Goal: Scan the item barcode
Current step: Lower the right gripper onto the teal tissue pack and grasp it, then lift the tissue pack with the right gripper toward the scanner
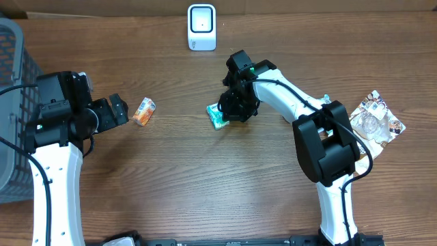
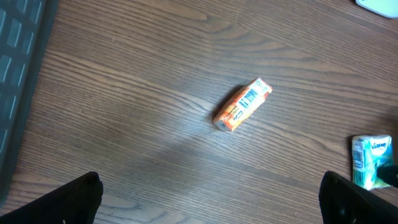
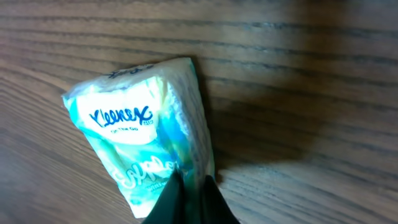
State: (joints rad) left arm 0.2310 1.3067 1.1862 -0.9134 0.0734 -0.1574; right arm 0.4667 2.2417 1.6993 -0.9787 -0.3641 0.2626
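Note:
A teal and white Kleenex tissue pack [image 1: 216,117] lies on the wooden table near the middle. My right gripper [image 1: 235,106] is down on it. In the right wrist view the tissue pack [image 3: 140,140] fills the left half, and the right gripper [image 3: 191,180] is shut on the pack's lower right edge. A small orange packet [image 1: 143,111] lies to the left, and its barcode faces up in the left wrist view [image 2: 242,104]. My left gripper [image 1: 121,109] hovers just left of that packet, open and empty [image 2: 214,198]. The white scanner [image 1: 201,27] stands at the back centre.
A grey mesh basket [image 1: 10,102] stands at the far left edge. A clear-wrapped packet [image 1: 375,119] lies at the right, beside the right arm's base. The tissue pack also shows at the right edge of the left wrist view [image 2: 372,160].

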